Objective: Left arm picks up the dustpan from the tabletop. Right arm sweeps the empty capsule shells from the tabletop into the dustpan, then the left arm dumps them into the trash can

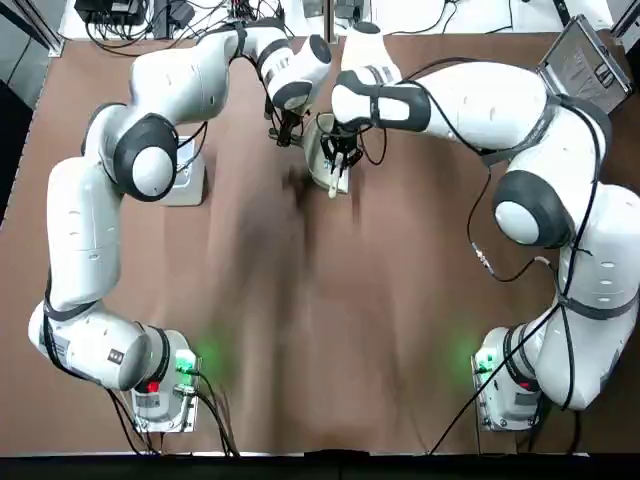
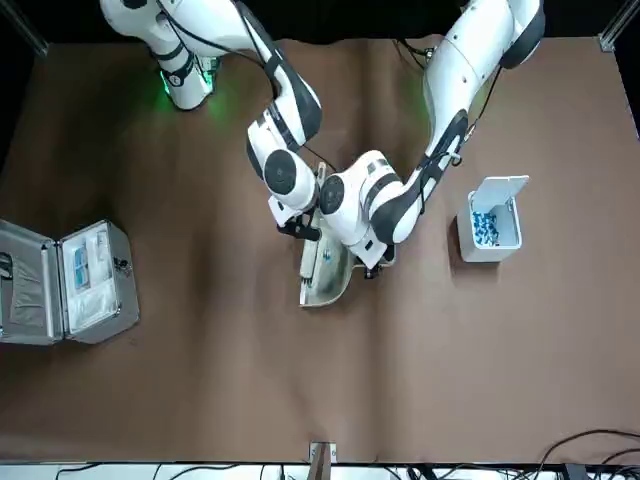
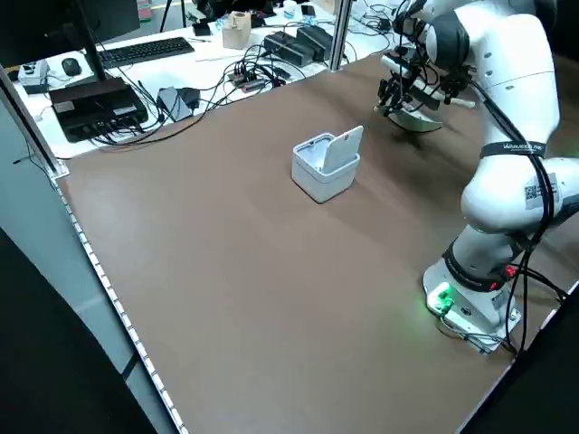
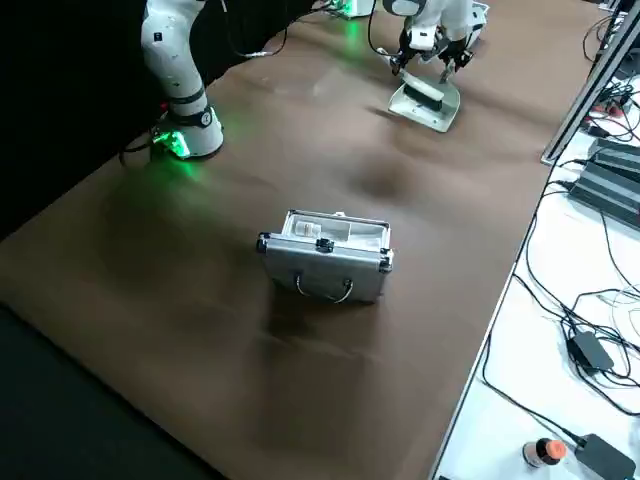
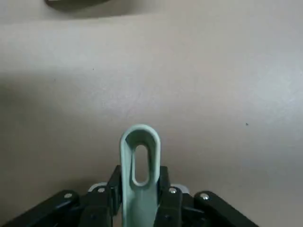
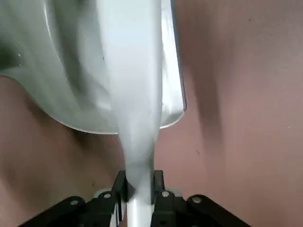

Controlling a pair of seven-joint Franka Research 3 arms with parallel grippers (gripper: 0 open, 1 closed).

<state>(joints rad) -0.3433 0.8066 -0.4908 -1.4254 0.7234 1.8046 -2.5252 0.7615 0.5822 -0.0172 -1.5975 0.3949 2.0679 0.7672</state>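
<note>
The cream dustpan (image 2: 332, 276) sits low over the middle of the table, far from the arms' bases. My left gripper (image 2: 372, 262) is shut on its thin looped handle (image 5: 138, 156). My right gripper (image 2: 300, 228) is shut on the narrow white brush (image 6: 135, 109), which lies across the dustpan's mouth (image 6: 71, 80). A tiny blue speck (image 2: 325, 254), seemingly a capsule shell, lies inside the pan. In the top view both wrists hide most of the dustpan (image 1: 320, 168). The trash can (image 2: 490, 232) stands open beside the left arm, with blue bits inside.
An open silver metal case (image 2: 65, 280) lies on the right arm's side of the table, also seen as the case (image 4: 325, 255) in the right side view. Cables and electronics sit beyond the table's far edge (image 3: 136, 81). Brown cloth covers the table.
</note>
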